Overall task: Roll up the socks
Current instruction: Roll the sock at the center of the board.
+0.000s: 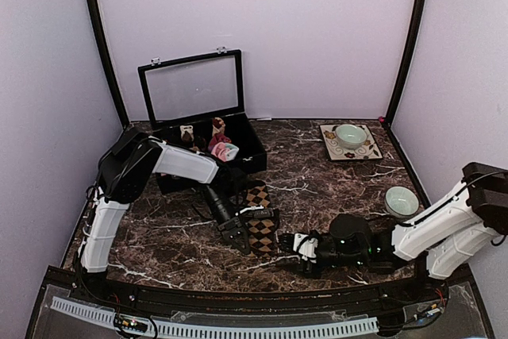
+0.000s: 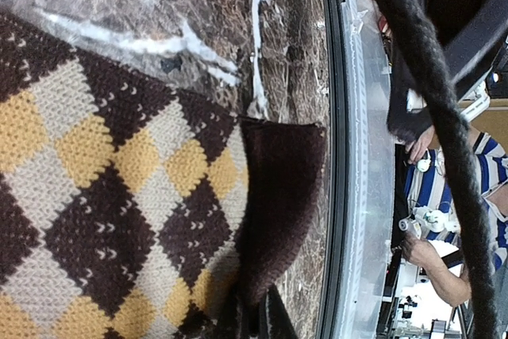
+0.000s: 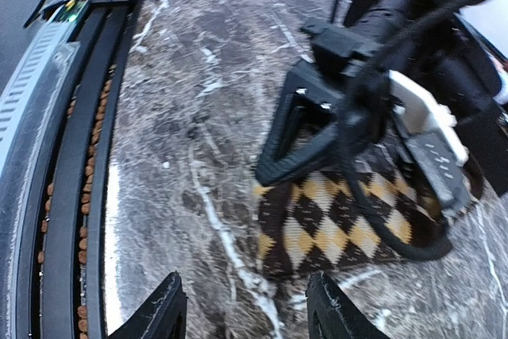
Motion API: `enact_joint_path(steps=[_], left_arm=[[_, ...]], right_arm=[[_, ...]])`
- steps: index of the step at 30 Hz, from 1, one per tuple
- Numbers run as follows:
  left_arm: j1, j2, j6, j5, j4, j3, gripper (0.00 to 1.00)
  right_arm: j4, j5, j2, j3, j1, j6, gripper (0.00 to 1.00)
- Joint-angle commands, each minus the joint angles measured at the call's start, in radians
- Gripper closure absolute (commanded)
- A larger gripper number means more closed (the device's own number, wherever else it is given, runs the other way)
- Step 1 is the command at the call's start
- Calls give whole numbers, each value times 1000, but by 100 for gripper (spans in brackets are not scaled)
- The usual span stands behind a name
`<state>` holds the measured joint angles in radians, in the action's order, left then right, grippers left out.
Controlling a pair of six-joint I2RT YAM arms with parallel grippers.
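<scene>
Dark veined marble worktop [image 1: 317,188], lilac walls. Brown sock [image 1: 260,224] flat near the front edge: chunky knit, yellow and cream diamond checks, plain dark brown end. Left claw [image 1: 237,233] closed, pinching that sock's edge. Right claw [image 3: 250,311] fingers apart, empty, just short of the sock. Pink sock [image 1: 225,151], mint tip, bundled in black open-lid box [image 1: 255,155] at back left.

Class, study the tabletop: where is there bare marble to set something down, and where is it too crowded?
Free: marble between the black box and the patterned tile; also front left, between the left arm and the checked sock. Crowded: around that sock, where left gripper and right gripper meet.
</scene>
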<state>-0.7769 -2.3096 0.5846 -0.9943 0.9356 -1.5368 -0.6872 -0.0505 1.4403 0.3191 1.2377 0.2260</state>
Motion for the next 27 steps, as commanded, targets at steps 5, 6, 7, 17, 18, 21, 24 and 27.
enact_joint_path(steps=[5,6,7,17,18,21,24,27], left_arm=[[10,-63,-20,215,-12,14,100],[10,-64,-20,216,-11,13,100],[10,-63,-19,218,-8,12,100],[11,-66,-10,217,5,4,100],[12,-66,-8,217,6,4,100],[14,-66,-6,217,10,1,100],[15,-66,-4,218,12,0,100],[16,-66,3,222,16,1,100]], right_arm=[[-95,-96,176,124,13,148,51],[-95,-95,199,140,11,162,52],[-98,-95,218,156,6,175,53],[-120,-148,344,229,-62,208,64],[-120,-150,353,232,-66,209,65],[-112,-161,374,235,-72,206,69],[-112,-158,395,230,-78,195,72],[-107,-161,403,232,-90,180,77]])
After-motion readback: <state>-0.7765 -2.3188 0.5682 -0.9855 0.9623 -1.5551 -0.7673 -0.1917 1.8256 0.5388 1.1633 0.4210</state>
